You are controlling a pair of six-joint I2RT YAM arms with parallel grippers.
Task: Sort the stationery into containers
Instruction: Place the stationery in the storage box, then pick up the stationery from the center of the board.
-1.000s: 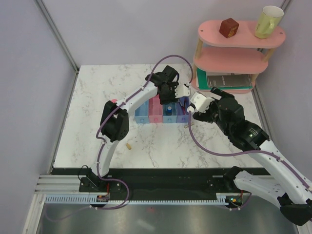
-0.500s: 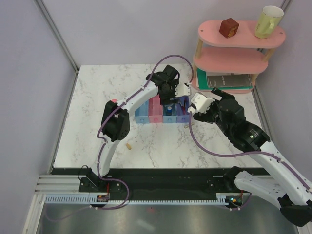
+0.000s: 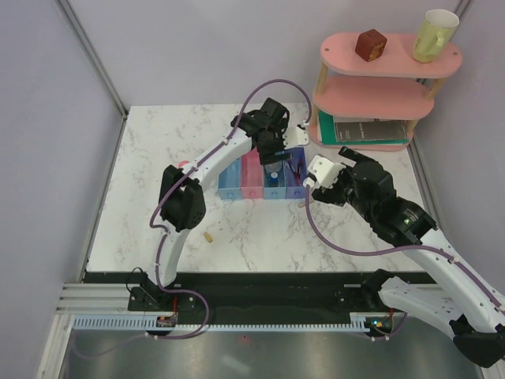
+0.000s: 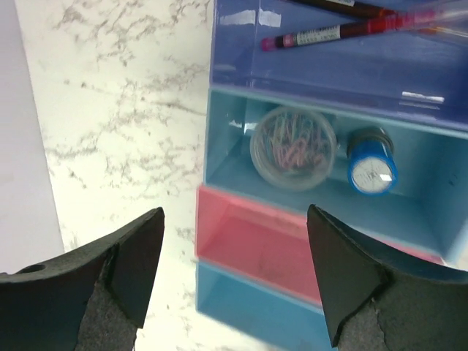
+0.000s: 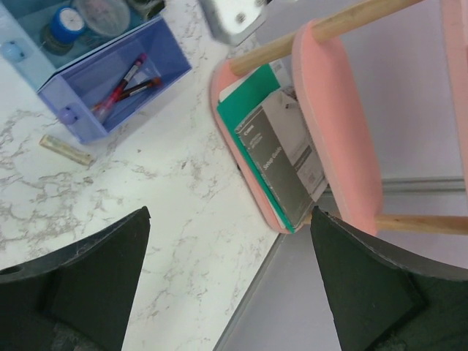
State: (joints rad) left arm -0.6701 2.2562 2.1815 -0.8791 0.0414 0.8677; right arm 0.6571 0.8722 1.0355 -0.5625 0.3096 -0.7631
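Lying on the white marble table [image 3: 158, 142], in front of the row of four joined small plastic bins [image 3: 251, 180] and well apart from it, is one short beige piece [image 3: 208, 235]. A second short beige piece [image 5: 66, 149] lies just beside the near end of the row's purple-blue end bin [image 5: 117, 73].

The right gripper [image 5: 230, 210] hangs to the right of the row, its two fingers spread wide and holding nothing.

Inside the row, the purple-blue end bin holds a thin red pen [image 4: 344, 31] and a darker pen [image 4: 340, 6]. The light blue bin [image 4: 227, 139] next to it holds a small clear round tub of paper clips [image 4: 293, 148] and a tiny blue cylinder [image 4: 371, 162], side by side.

The left gripper [image 4: 234, 210] hovers above the row's middle bins, fingers wide apart and holding nothing.

Behind the row, to the right, stands a pink tiered shelf [image 3: 371, 99] with a brown cube [image 3: 370, 45] and a yellow mug [image 3: 434, 35] on its top tier.
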